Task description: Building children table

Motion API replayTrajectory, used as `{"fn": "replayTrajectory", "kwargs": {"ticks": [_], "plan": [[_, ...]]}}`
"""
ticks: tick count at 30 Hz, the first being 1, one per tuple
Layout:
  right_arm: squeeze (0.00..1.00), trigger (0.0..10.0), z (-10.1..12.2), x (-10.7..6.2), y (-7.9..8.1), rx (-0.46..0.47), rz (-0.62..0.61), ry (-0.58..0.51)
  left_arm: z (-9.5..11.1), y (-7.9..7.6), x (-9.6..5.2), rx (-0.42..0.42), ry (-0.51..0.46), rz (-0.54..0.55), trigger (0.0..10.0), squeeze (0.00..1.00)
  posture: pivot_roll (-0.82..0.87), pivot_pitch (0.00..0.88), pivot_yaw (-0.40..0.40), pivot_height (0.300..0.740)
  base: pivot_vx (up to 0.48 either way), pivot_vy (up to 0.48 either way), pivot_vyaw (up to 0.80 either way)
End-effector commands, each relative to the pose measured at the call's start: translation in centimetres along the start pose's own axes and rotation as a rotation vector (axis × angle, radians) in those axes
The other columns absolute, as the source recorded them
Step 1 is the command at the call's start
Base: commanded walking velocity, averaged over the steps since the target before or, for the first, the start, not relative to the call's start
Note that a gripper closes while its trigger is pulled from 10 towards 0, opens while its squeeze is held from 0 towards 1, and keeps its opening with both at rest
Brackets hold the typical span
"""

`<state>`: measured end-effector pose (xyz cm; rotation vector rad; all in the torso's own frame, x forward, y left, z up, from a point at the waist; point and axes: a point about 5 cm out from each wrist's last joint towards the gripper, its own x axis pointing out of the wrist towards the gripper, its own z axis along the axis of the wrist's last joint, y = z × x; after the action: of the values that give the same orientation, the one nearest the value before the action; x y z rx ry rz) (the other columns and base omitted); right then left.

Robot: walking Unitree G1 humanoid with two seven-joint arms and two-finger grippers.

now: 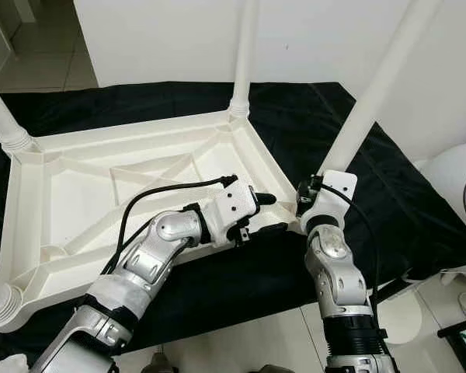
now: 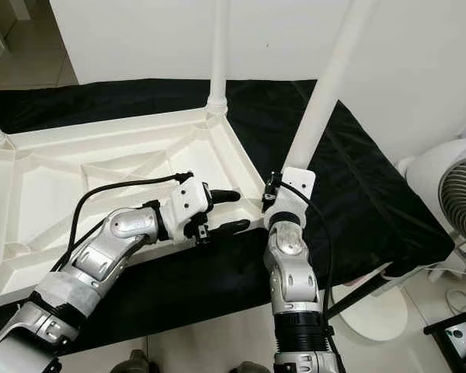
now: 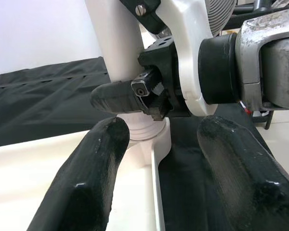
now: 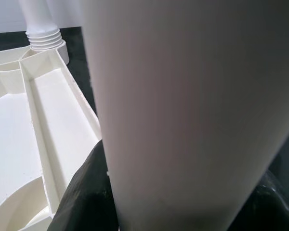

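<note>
White tabletop [image 1: 78, 194] upside down on black cloth [image 1: 419, 217]. Right gripper [image 4: 183, 211] clamps the leg [image 1: 373, 93] at the tabletop's near right corner. Left gripper [image 1: 268, 214] spread wide, empty, beside that corner.

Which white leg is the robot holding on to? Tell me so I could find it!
Find the big white tabletop lying upside down on the black cloth. Go to its corner nearest the robot's right arm, where a leg leans up toward the wall. It is the one with the right claw wrapped around its base; the left claw is beside it.
</note>
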<state>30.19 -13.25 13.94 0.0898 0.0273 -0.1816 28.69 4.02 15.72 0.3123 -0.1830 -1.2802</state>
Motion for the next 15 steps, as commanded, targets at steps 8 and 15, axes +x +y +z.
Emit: {"fn": "replayTrajectory", "kwargs": {"ticks": [8, 15], "plan": [[1.00, 10.0, 0.4, -0.7, 1.0, 0.056, 0.072, -0.019, 0.0, -0.4, 0.1, 0.015, 0.007, -0.065, 10.0, 0.00, 0.02, 0.000, -0.069, 0.740, 0.000, 0.000, 0.00], [1.00, 10.0, 0.1, -2.1, -1.8, 0.021, 0.162, -0.041, 0.0, -0.5, 0.1, 0.016, 0.007, -0.064, 10.0, 0.00, 0.02, 0.000, -0.073, 0.740, 0.000, 0.000, 0.00]]}}
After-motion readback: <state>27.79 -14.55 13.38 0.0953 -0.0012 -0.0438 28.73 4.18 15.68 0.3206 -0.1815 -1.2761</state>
